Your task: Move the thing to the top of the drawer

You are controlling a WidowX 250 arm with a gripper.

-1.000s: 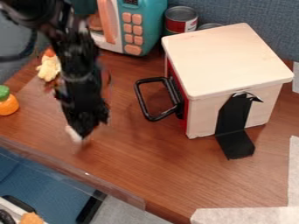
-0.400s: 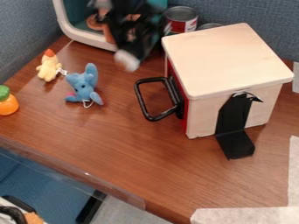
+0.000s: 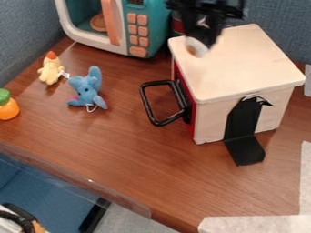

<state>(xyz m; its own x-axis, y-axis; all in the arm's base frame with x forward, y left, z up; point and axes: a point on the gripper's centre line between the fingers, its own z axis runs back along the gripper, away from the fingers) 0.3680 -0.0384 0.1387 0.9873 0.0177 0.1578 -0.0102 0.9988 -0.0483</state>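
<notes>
My gripper (image 3: 205,37) hangs over the left back part of the drawer's pale wooden top (image 3: 237,63). It holds a small, partly white thing (image 3: 195,47), whose kind I cannot make out. The thing is at the gripper's lower end; whether it touches the wood I cannot tell. The drawer box has a red front and a black handle (image 3: 146,102) facing left.
A blue plush toy (image 3: 87,88), a yellow plush toy (image 3: 50,70) and an orange toy with a green top (image 3: 7,108) lie on the left. A teal toy microwave (image 3: 146,27) stands behind. A black bracket (image 3: 244,148) stands against the box.
From the left of the table, my gripper has moved right, past the microwave, to the drawer's top, carrying the partly white thing. The blue plush, earlier behind the arm, shows now.
</notes>
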